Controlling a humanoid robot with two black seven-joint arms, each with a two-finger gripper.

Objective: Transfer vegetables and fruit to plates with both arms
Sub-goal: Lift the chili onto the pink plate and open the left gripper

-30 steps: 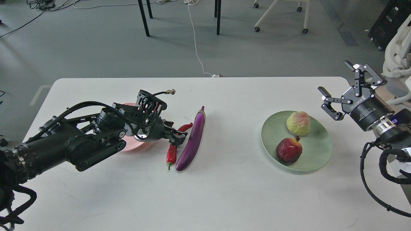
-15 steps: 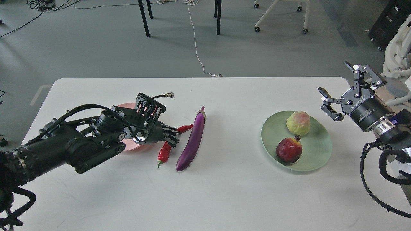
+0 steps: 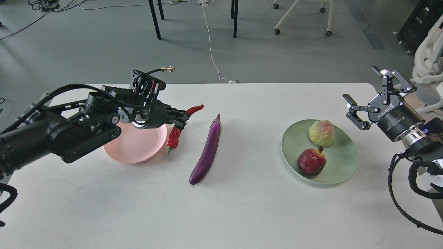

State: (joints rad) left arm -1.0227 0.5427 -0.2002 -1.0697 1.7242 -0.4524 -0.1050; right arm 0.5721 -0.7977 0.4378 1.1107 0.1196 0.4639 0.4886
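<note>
My left gripper (image 3: 180, 119) is shut on the red chili pepper (image 3: 174, 135) and holds it lifted in the air, just right of the pale pink plate (image 3: 135, 145). The pepper hangs tilted, green stem down. The purple eggplant (image 3: 207, 150) lies on the table to the right of it, apart from the gripper. The pale green plate (image 3: 337, 166) holds the dark red pomegranate (image 3: 311, 161) and the yellow-green fruit (image 3: 322, 132). My right gripper (image 3: 367, 95) is open and empty, raised above the table's right side, right of the green plate.
The white table (image 3: 242, 207) has its far edge at the back. Beyond it are chair legs (image 3: 155, 20), a white cable (image 3: 211, 48) on the floor and a wheeled chair (image 3: 301, 17). White equipment (image 3: 429, 58) stands at the far right.
My left gripper has lifted the chili pepper off the table and carried it up and left, away from the eggplant, uncovering the pink plate. The right arm has not moved.
</note>
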